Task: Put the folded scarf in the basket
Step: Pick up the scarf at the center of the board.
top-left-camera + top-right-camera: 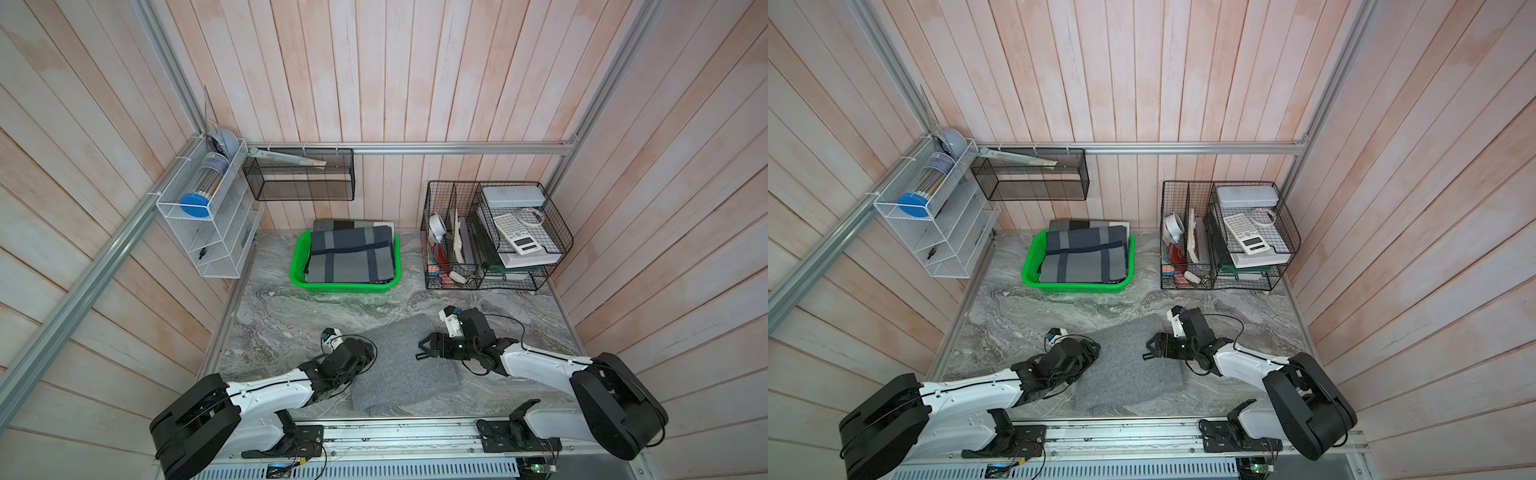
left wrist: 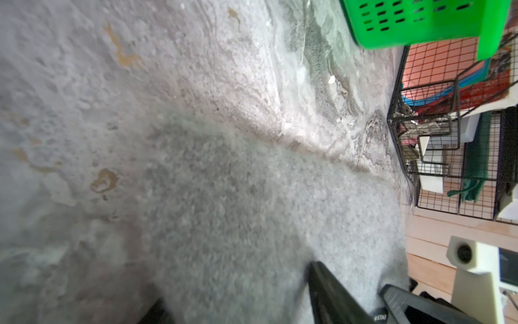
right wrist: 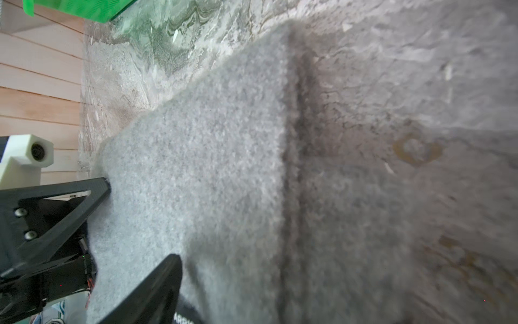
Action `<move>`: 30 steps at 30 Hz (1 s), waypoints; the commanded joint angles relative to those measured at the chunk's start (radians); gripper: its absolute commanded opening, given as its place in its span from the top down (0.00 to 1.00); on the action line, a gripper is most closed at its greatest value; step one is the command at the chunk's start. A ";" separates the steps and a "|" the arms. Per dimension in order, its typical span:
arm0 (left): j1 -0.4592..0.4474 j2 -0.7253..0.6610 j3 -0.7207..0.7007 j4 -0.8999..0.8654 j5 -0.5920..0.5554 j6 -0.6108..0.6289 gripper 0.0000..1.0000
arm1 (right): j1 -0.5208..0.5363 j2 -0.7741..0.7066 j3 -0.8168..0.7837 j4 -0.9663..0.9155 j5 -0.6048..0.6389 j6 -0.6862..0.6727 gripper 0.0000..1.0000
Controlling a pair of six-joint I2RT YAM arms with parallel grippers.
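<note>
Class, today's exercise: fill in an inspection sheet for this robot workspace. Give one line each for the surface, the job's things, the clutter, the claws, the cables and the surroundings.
surface: marbled grey tabletop, with brownish stains seen in the wrist views.
job's things: folded grey scarf lies flat on the tabletop between the arms; green basket stands at the back and holds folded plaid cloths.
clutter: black wire organiser beside the basket, holding a calculator and stationery.
claws: left claw and right claw sit low at opposite edges of the scarf; neither grips it yet.
cables: thin black cables loop at both wrists.
surroundings: plank walls, white wire rack, black mesh shelf.
</note>
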 commanded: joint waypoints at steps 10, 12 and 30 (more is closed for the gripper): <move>0.116 -0.046 0.026 0.071 0.093 0.259 1.00 | 0.072 -0.160 -0.047 0.019 0.041 0.051 1.00; 0.129 -0.096 0.072 0.019 0.082 0.336 1.00 | 0.088 -0.207 -0.035 0.030 0.063 0.063 1.00; 0.688 0.128 0.694 -0.219 0.281 0.835 1.00 | 0.042 0.254 0.663 0.133 0.183 0.016 1.00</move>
